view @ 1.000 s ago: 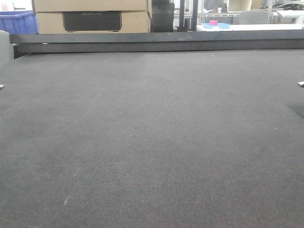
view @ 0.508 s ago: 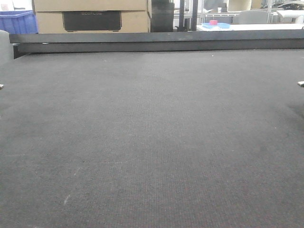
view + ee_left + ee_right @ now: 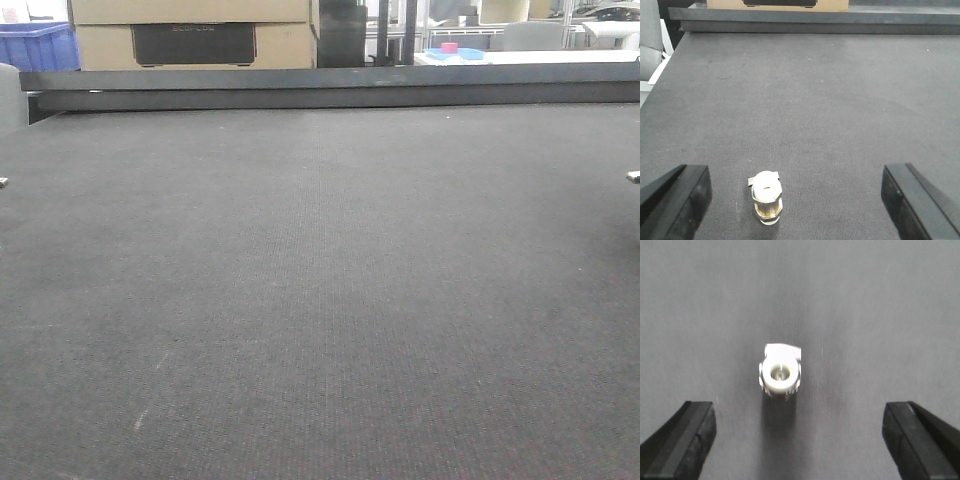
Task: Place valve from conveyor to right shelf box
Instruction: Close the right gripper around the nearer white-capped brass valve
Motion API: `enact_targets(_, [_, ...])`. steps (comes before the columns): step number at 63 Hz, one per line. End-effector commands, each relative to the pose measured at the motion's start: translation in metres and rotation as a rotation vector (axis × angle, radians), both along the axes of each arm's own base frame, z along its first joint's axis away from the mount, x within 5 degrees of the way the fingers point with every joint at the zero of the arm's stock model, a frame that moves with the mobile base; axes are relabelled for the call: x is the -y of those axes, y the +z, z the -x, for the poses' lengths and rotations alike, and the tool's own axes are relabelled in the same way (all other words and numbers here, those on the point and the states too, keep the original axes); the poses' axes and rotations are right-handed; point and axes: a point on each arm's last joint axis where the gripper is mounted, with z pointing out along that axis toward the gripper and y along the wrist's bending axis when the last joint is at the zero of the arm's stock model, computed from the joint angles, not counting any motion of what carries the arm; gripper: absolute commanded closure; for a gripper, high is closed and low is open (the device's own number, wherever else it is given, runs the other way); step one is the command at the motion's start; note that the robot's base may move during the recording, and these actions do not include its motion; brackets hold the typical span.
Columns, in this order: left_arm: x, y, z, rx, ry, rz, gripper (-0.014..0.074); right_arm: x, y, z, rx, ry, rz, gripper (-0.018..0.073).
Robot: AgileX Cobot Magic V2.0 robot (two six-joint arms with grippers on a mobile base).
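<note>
The conveyor [image 3: 320, 280] is a wide dark grey woven belt with a long black rail [image 3: 330, 88] along its far edge. No valve or gripper shows in the front view. In the left wrist view a small valve [image 3: 766, 197], white cap on a brass body, stands on the belt [image 3: 815, 100] between my open left gripper [image 3: 797, 205] fingers, nearer the left finger [image 3: 677, 197]. In the right wrist view a white-capped valve [image 3: 780, 372] stands on the belt ahead of my open right gripper [image 3: 800, 445], untouched. I cannot tell if it is the same valve. The shelf box is out of view.
Behind the rail stand cardboard boxes [image 3: 190, 35], a blue crate [image 3: 35, 45] and a blue tray with a pink item [image 3: 455, 52]. A grey and white structure [image 3: 650, 50] borders the belt's left edge. A small metal piece [image 3: 633, 177] shows at the belt's right edge.
</note>
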Motion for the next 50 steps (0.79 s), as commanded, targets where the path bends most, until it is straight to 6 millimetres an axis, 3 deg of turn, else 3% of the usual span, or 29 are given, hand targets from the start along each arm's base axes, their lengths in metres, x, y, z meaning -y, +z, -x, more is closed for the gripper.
enact_targets(1, [0.002,0.003,0.0,0.012,-0.011,0.013,0.0006,0.002,-0.008,-0.017,-0.072,0.016,0.033,0.0])
enact_targets(27, [0.005,0.003,0.001,0.012,-0.032,0.013,0.0006,-0.002,-0.088,-0.092,-0.283,0.041,0.017,0.0])
enact_targets(50, [0.005,0.002,0.001,-0.003,-0.033,0.012,0.0006,-0.005,-0.141,-0.123,-0.398,0.041,-0.008,0.0])
